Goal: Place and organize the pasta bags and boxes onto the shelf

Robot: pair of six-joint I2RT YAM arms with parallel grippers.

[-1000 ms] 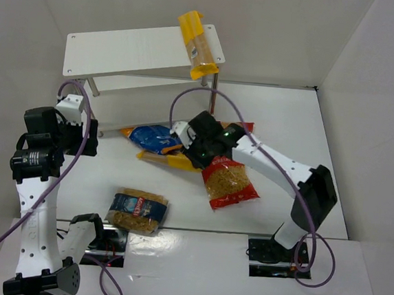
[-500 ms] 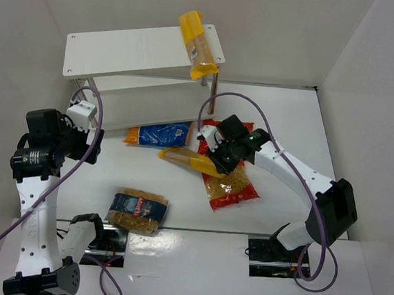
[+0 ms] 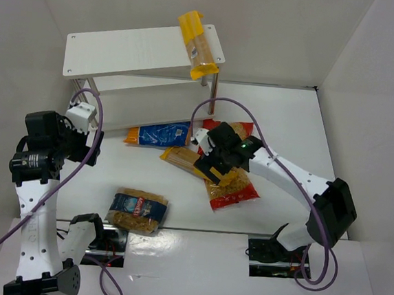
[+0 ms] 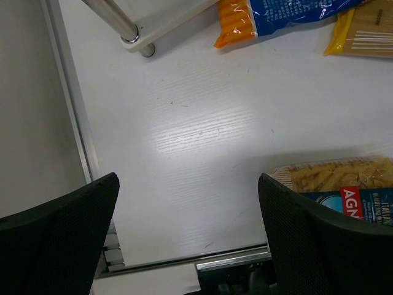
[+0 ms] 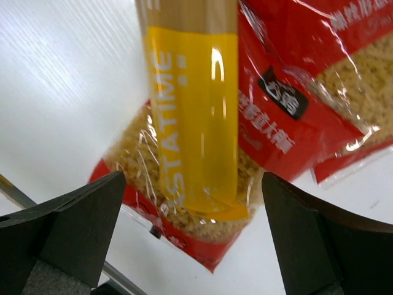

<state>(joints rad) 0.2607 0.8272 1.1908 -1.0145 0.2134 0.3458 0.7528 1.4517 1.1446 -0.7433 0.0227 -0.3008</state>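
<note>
Where the spaghetti pack [image 3: 182, 157] lies flat on the table [image 3: 281, 127], its near end across a red bag [image 3: 233, 191], the right gripper [image 5: 193, 176] hangs directly above that end, jaws apart astride its long axis; left gripper [image 4: 187, 184], likewise spread, stands well away.

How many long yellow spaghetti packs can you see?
2. One spaghetti pack lies on the shelf top, right end; the other spaghetti pack on the table, its end across a red bag. The lower tier is partly hidden.
</note>
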